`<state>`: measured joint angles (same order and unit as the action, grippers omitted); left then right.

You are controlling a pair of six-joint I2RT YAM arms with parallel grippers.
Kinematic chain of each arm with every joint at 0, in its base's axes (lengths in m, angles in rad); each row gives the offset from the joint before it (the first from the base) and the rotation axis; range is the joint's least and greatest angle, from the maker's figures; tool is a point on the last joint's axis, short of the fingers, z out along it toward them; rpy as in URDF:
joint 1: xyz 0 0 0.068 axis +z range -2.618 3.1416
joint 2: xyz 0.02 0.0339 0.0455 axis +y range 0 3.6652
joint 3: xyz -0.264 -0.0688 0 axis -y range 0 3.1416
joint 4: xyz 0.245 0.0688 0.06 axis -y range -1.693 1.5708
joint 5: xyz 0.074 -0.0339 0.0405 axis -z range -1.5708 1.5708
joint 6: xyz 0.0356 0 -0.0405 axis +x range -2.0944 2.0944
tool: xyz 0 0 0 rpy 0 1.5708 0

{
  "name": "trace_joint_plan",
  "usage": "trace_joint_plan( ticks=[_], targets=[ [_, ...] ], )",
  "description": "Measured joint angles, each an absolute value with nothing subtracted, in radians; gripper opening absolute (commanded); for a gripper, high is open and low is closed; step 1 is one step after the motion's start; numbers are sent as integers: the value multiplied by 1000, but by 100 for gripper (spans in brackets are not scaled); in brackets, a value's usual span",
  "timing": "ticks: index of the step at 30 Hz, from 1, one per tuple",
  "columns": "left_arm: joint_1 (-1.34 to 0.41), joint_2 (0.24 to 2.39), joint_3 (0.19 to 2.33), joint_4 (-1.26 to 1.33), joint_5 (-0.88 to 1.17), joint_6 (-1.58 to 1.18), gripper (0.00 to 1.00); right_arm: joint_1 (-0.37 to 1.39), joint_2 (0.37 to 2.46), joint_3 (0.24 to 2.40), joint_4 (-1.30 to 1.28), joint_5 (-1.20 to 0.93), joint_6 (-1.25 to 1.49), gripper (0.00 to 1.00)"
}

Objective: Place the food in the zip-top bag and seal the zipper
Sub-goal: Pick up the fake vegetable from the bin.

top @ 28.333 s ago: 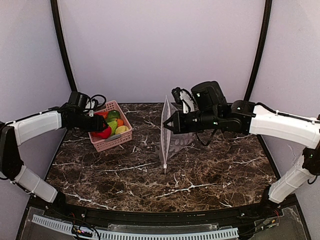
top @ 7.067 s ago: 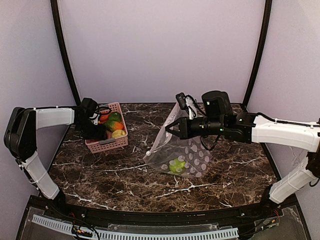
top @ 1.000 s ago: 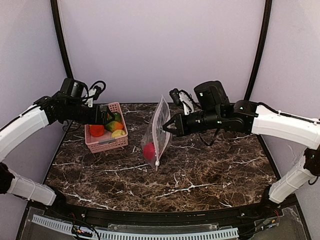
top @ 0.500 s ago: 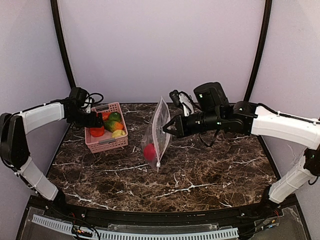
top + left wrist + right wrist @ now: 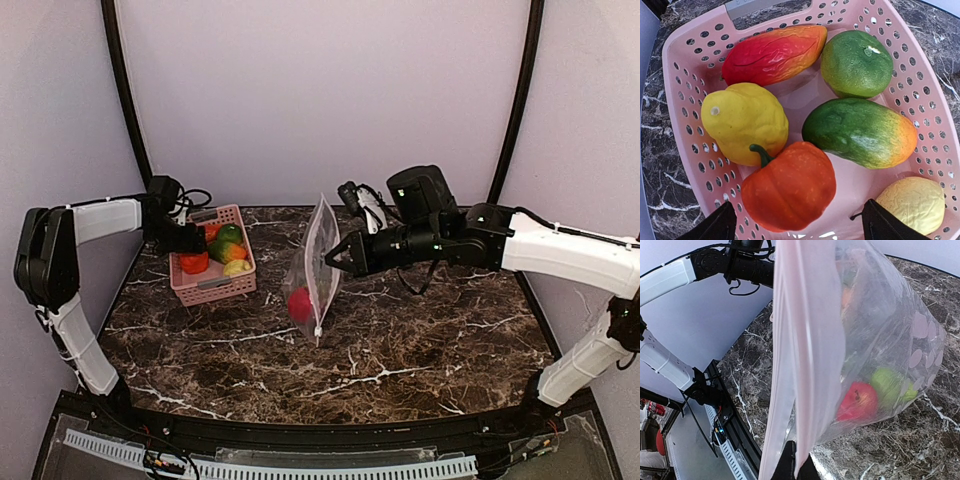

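The zip-top bag [image 5: 322, 262] hung upright near the middle of the dark marble worktop [image 5: 420, 350], a little toward its far edge. Its pale pink zipper [image 5: 802, 355] ran top to bottom along the edge held by the right gripper [image 5: 336, 255], and the slider tab [image 5: 317, 331] sat low, down at the marble. That gripper's jaws were pressed together on the bag's pink-edged mouth, about halfway up. Two pieces of the food had settled in the bag's bulging bottom corner, a red fruit [image 5: 857, 402] and, just beside it, a green fruit [image 5: 890, 385]. Orange and green smears higher up behind the crinkled, dot-printed plastic were too blurred to place. Well apart from the bag, toward the worktop's far left corner, stood a pink slotted basket [image 5: 680, 100] holding the rest of the food. At its far end a red-and-orange mango [image 5: 772, 55] lay next to a round green fruit [image 5: 857, 62]. In the middle were a yellow lemon [image 5: 742, 122] and a green mango fading to orange [image 5: 860, 132], and nearest the wrist camera an orange pepper [image 5: 790, 190] touched the lemon. A pale yellow pear [image 5: 912, 202] lay off in the corner. The left gripper [image 5: 800, 230] hovered over the basket with its fingers spread wide, gripping nothing, the pepper lying just ahead of the gap between its tips. From above, the left arm [image 5: 110, 218] reached in over the basket's far left rim and covered part of it.
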<state>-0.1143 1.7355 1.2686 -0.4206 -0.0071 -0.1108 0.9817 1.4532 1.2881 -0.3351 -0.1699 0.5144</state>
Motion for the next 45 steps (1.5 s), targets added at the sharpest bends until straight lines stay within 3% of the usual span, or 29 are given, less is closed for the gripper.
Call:
trace_joint_plan(
  ticks=[18, 31, 45],
  targets=[
    [-115, 1823, 1296, -400, 65, -94, 83, 982, 1473, 1284, -290, -202, 539, 0],
    [-117, 1872, 1317, -399, 48, -90, 86, 982, 1483, 1283, -284, -213, 551, 0],
    [-121, 1880, 1323, -399, 36, -88, 73, 982, 1483, 1282, -283, -213, 552, 0]
  ],
)
